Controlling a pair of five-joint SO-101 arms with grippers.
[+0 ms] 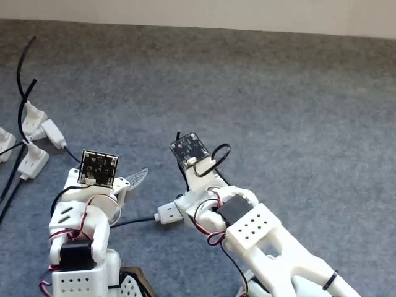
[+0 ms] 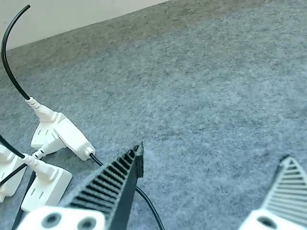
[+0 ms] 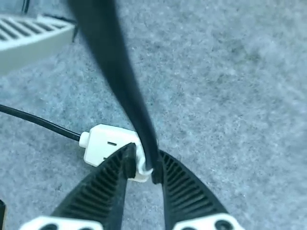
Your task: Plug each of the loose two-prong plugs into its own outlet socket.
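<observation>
Indoor test bench, likely a lab — grey carpet point(image 1: 278, 93), pale wall point(image 1: 247, 12)

You have one black-corded white outlet socket lying flat at lower centre and white outlet sockets point(image 1: 32, 162) clustered at the left edge.

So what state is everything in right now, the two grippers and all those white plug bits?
Left gripper: open, holding nothing, above the carpet.
Right gripper: shut on the white plug.
White plug: held in the right gripper, at the outlet socket.
Cluster of white plugs and sockets: lying on the carpet, untouched; several pairs look joined.
</observation>
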